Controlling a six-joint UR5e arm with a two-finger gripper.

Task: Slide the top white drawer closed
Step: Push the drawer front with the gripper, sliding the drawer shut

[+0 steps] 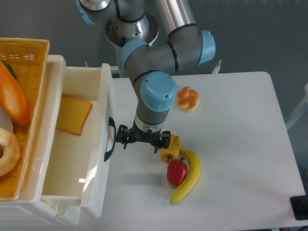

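My gripper [142, 139], its fingers spread wide beneath my wrist, sits against the top white drawer [96, 144], which is pulled out. It looks stiff, glossy, light; I'd push the front panel beside its black handle [110, 139].

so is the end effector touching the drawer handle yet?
Cannot tell. From the fixed camera the end effector meets the black handle of the top white drawer, but no gap or contact shows plainly.

The top white drawer [72, 144] stands pulled out, a yellow slice [73, 114] inside. The gripper [142, 138] hangs just right of its black handle [109, 139]. Beyond it on the bench [240, 144] lie a banana [188, 180], red pepper [176, 172] and bun [188, 99].
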